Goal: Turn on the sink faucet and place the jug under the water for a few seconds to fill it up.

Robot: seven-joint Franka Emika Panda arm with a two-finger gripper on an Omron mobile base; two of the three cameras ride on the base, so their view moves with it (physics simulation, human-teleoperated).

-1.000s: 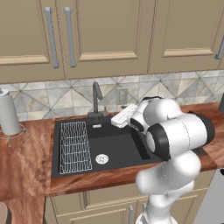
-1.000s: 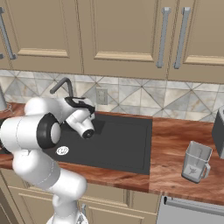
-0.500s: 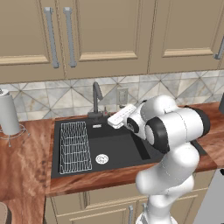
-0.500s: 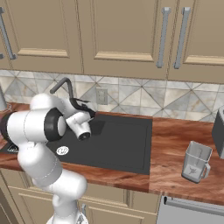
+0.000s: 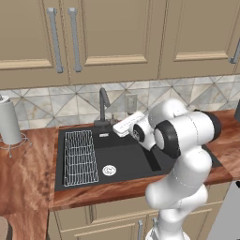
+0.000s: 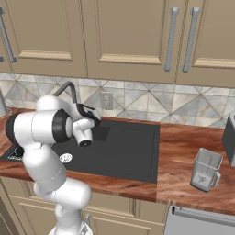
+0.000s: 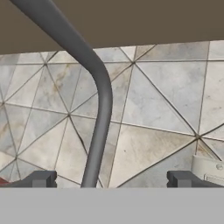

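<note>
A home kitchen, plainly. Beige wall cabinets with long metal handles hang over a tiled backsplash of grey and cream triangles. A reddish wooden counter runs beneath, with matching drawers below its front edge. Set into it is a black sink with a wire rack inside and a dark faucet at its back edge. A paper-towel roll stands by the counter's left end.

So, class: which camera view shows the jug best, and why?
The right base view: the jug stands whole and unblocked on the wooden counter, right of the sink. The left base view and hand view show the faucet instead.
</note>
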